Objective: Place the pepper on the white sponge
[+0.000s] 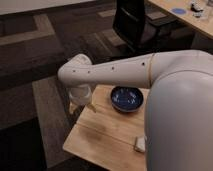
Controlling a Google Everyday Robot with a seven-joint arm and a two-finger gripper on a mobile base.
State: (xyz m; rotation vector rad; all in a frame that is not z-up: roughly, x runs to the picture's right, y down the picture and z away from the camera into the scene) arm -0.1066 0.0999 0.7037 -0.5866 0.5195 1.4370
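Note:
My white arm reaches leftward across a small wooden table [107,135]. The gripper [81,100] hangs down from the arm's end over the table's far left corner. The white sponge [140,144] lies flat near the front right of the table, partly covered by my arm's body, well to the right of the gripper. The pepper is hidden or out of view; I cannot tell whether anything sits in the gripper.
A dark blue bowl [127,98] stands at the back of the table, right of the gripper. A black office chair [135,22] stands behind, beside a light desk [187,15] at the top right. Dark patterned carpet surrounds the table.

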